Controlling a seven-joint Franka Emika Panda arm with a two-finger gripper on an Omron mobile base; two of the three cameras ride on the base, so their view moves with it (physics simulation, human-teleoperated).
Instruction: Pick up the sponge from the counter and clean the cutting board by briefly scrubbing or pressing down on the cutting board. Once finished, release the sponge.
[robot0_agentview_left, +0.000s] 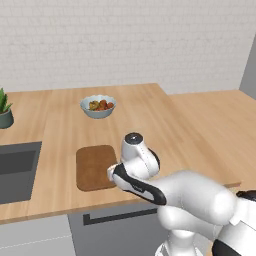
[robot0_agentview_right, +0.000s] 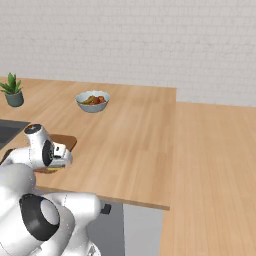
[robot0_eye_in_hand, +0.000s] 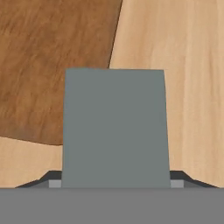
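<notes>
The sponge (robot0_eye_in_hand: 115, 127) shows its grey-green top large in the hand view, held between the two dark fingertips of my gripper (robot0_eye_in_hand: 115, 180), which is shut on it. It hangs over the right edge of the dark brown cutting board (robot0_eye_in_hand: 52, 65), partly above the light wooden counter (robot0_eye_in_hand: 183, 87). In the right base view the gripper (robot0_agentview_right: 54, 163) points down at the board's (robot0_agentview_right: 66, 140) near right corner, with a yellow sliver of the sponge (robot0_agentview_right: 50, 170) beneath it. In the left base view my wrist covers the right edge of the board (robot0_agentview_left: 94, 167).
A pale bowl of food (robot0_agentview_left: 98, 106) (robot0_agentview_right: 92, 101) stands behind the board. The dark grey sink (robot0_agentview_left: 15, 170) (robot0_agentview_right: 9, 129) lies to the left, with a potted plant (robot0_agentview_left: 4, 111) (robot0_agentview_right: 13, 92) beyond it. The counter's front edge (robot0_agentview_left: 60, 212) runs close below the board.
</notes>
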